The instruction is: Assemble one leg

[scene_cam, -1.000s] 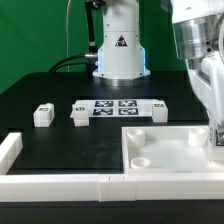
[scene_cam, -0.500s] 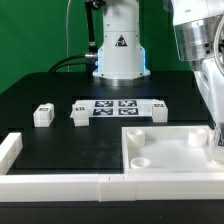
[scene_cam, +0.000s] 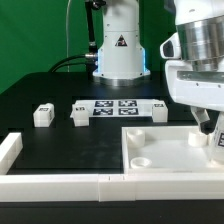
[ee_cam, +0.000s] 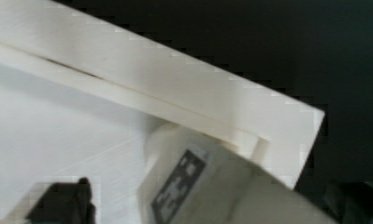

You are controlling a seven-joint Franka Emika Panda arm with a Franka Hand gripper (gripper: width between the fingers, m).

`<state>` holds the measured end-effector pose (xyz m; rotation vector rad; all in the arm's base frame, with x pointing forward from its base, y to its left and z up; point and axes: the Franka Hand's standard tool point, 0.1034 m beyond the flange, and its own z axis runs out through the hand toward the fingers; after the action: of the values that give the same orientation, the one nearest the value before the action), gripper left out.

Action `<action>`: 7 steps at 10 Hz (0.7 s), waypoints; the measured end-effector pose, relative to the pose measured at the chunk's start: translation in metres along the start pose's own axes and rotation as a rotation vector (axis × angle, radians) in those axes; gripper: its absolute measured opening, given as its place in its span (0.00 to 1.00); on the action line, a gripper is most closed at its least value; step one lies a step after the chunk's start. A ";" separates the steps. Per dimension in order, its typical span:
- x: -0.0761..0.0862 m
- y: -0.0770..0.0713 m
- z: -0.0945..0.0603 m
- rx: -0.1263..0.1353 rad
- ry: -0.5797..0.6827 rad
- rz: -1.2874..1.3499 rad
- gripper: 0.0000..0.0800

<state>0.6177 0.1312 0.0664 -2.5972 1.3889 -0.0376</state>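
The white panel (scene_cam: 160,150) lies at the front of the exterior view's right, with round sockets at its corners. One leg (scene_cam: 216,142), a chunky white post, stands upright at the panel's near right corner. My gripper (scene_cam: 209,128) hangs just above it. In the wrist view the same leg (ee_cam: 227,190) shows its black-and-white tag between my fingers. The dark left finger (ee_cam: 62,205) stands apart from the leg, with a strip of panel (ee_cam: 94,120) showing between them. The jaws are open around the leg. Three more legs (scene_cam: 42,115) (scene_cam: 79,115) (scene_cam: 160,110) stand on the black table.
The marker board (scene_cam: 118,107) lies flat between the loose legs. The robot base (scene_cam: 120,50) stands behind it. A white wall (scene_cam: 60,184) runs along the table's front edge, with a short white piece (scene_cam: 9,148) at the exterior view's left.
The hand has turned about its axis above the panel's near right corner and now shows its side. The leg has stayed in the corner.
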 end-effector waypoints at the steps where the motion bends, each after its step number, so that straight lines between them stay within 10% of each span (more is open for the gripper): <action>1: -0.003 -0.002 0.001 -0.031 0.006 -0.173 0.81; 7: 0.014 0.004 0.004 -0.066 -0.018 -0.709 0.81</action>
<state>0.6229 0.1185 0.0610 -2.9871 0.4080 -0.0691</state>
